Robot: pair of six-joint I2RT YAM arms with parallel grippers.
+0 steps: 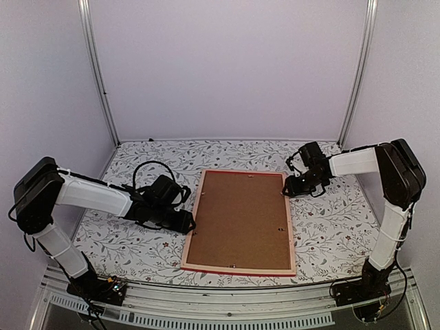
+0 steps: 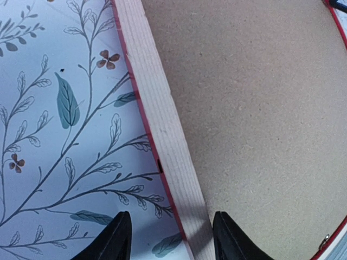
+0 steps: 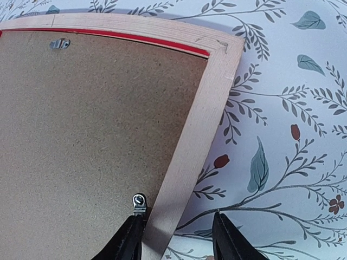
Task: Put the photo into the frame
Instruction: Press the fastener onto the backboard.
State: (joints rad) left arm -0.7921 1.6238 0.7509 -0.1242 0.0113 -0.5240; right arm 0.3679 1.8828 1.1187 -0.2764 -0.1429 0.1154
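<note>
The frame [image 1: 289, 227] lies face down in the middle of the table, pale wood back up, thin red rim showing, a brown backing board [image 1: 237, 220] filling it. The photo is hidden. My left gripper [image 1: 187, 223] is open, its fingers [image 2: 116, 241] astride the frame's left rail [image 2: 162, 135] about midway along it. My right gripper [image 1: 289, 187] is open, its fingers [image 3: 230, 241] astride the frame's right rail [image 3: 200, 130] near the far right corner. A small metal clip [image 3: 139, 201] sits by the right gripper's left finger.
The table wears a pale floral cloth [image 1: 330, 227]. Another metal clip [image 3: 58, 43] sits on the backing near the frame's far rail. White walls and two metal posts [image 1: 100, 75] close the back. A metal rail [image 1: 227, 292] runs along the near edge.
</note>
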